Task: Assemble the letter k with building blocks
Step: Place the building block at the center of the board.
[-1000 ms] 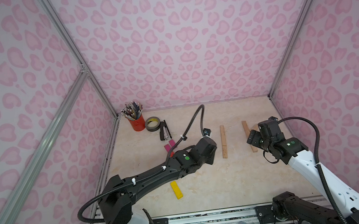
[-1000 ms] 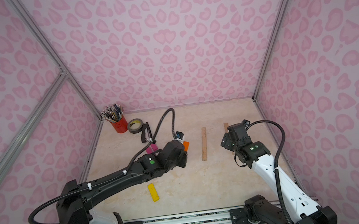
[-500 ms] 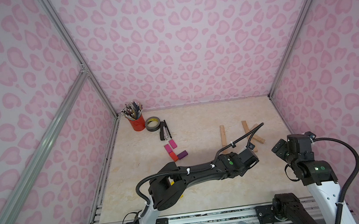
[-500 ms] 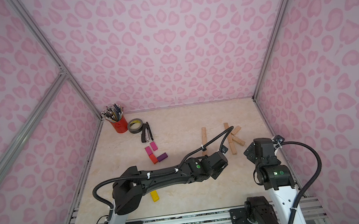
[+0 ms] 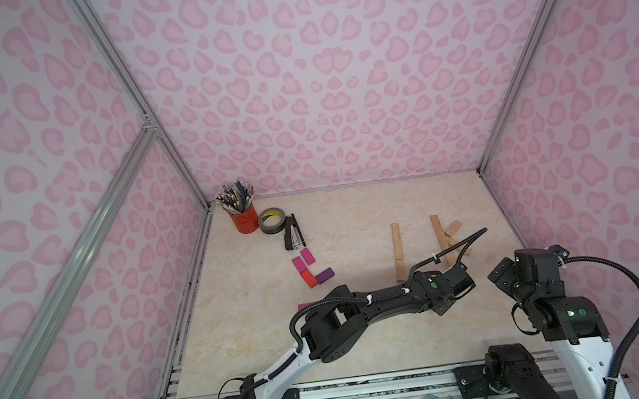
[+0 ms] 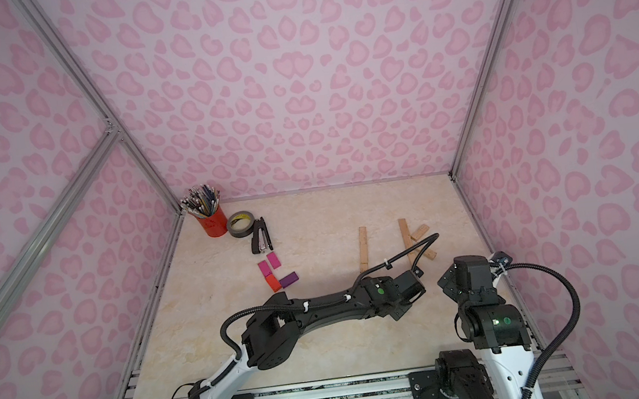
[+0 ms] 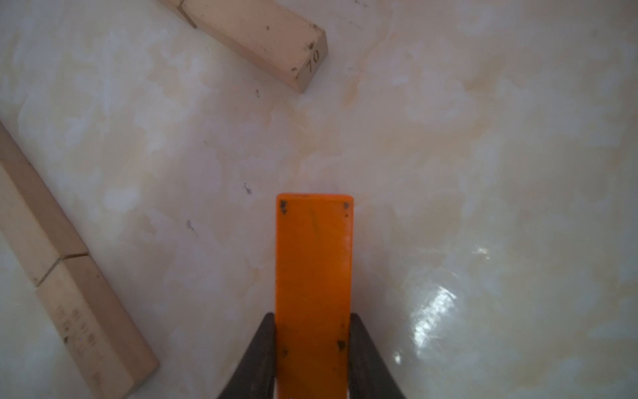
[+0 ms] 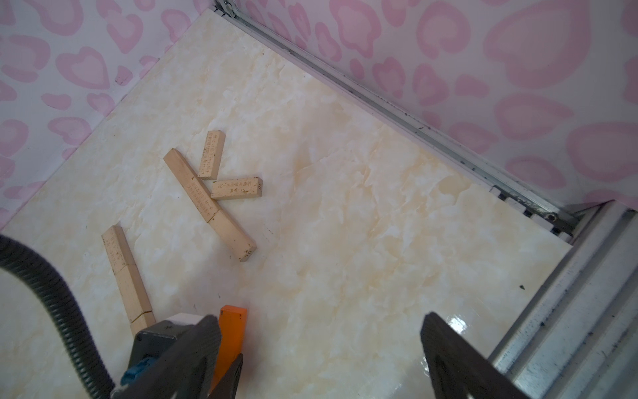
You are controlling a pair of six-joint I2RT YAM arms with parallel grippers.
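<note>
Orange block (image 7: 313, 276) gripped near the plain wooden bars (image 8: 129, 273), right side of the tabletop (image 8: 345, 241).
Flat, glossy, corners chipped dark; left gripper (image 7: 312, 316) pinches its long edges. Right gripper (image 8: 321, 319) fingers spread wide.

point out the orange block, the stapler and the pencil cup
orange block (image 7: 314, 276): left wrist view, middle of its broad face
stapler (image 5: 292, 234): in a top view, middle of its body
pencil cup (image 5: 244, 222): in a top view, red side wall

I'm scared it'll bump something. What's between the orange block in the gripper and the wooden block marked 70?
Nothing: the left wrist view shows only bare marbled tabletop between the flat orange block and the light wooden block marked 70.
</note>
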